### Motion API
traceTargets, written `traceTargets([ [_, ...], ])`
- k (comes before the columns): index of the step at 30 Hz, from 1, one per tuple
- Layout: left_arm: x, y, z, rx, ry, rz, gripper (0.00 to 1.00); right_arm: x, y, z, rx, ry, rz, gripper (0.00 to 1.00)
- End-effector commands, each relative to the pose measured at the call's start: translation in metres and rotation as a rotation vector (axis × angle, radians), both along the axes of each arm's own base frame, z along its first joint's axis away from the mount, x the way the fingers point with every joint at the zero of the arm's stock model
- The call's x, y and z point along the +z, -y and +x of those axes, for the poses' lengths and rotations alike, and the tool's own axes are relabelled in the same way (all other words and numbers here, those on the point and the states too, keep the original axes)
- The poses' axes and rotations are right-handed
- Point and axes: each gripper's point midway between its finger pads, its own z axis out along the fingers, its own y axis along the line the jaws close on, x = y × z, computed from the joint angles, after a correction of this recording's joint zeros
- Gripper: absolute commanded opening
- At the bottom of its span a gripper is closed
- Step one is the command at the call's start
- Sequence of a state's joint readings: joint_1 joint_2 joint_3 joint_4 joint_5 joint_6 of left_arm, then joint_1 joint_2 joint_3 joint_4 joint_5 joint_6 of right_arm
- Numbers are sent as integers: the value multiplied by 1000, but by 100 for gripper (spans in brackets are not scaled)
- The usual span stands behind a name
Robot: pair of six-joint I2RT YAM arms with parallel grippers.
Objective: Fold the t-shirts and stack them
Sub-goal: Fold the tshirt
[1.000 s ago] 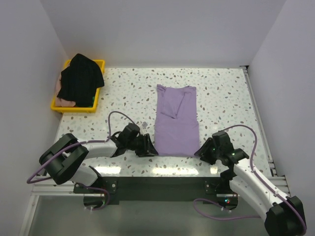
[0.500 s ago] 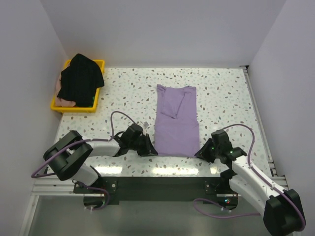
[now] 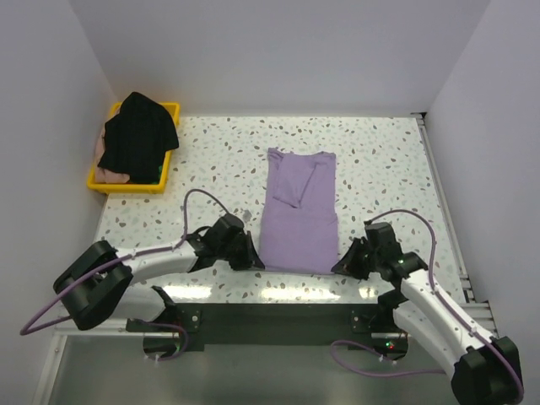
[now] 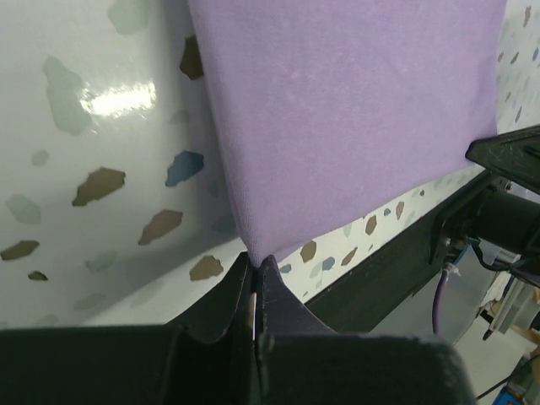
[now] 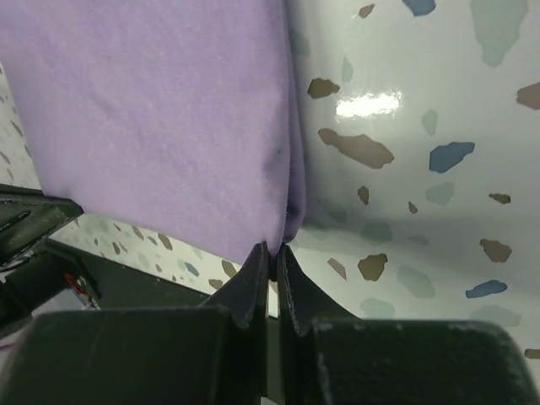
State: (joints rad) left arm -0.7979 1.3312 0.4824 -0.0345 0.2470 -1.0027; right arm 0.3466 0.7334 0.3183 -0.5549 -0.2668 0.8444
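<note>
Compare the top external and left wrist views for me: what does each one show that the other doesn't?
Only top external: the yellow tray at the far left holding the black shirt, and the whole outline of the lavender shirt, collar end away from the arms. Only left wrist: the left gripper close up, fingers shut on the shirt's near hem corner, the cloth drawn to a point between them. Both: the lavender shirt lying on the speckled table, with the left gripper at its near corner.
</note>
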Motion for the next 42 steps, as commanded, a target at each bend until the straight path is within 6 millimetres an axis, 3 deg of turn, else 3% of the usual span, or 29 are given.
traceTargets([
  [1,1,-8,-16,-28,11,36,0,15,-6,-17,104,-8,37,0],
  [11,18,-7,-56,-49,47,-15,0,44,2,-57,148,66,83,0],
  [17,40,-11,-41,-16,140,-8,0,56,4,-56,146,108,81,0],
  [21,59,-1,-25,-19,196,-12,0,85,1,-32,135,187,71,0],
  [26,88,15,14,-29,269,2,0,115,-3,3,134,257,35,0],
  [33,123,22,77,-11,341,-6,0,135,-14,60,145,297,-27,0],
  [34,133,27,88,-7,354,-11,0,131,-14,68,143,273,-46,0],
  [36,142,32,106,-2,367,-13,0,146,-15,87,128,318,-64,0],
  [37,143,34,112,-2,366,-13,0,141,-16,96,133,297,-80,0],
  [38,144,34,119,3,360,-18,0,153,-18,107,129,323,-82,0],
  [42,153,40,153,14,359,-42,0,162,-17,145,116,325,-80,0],
])
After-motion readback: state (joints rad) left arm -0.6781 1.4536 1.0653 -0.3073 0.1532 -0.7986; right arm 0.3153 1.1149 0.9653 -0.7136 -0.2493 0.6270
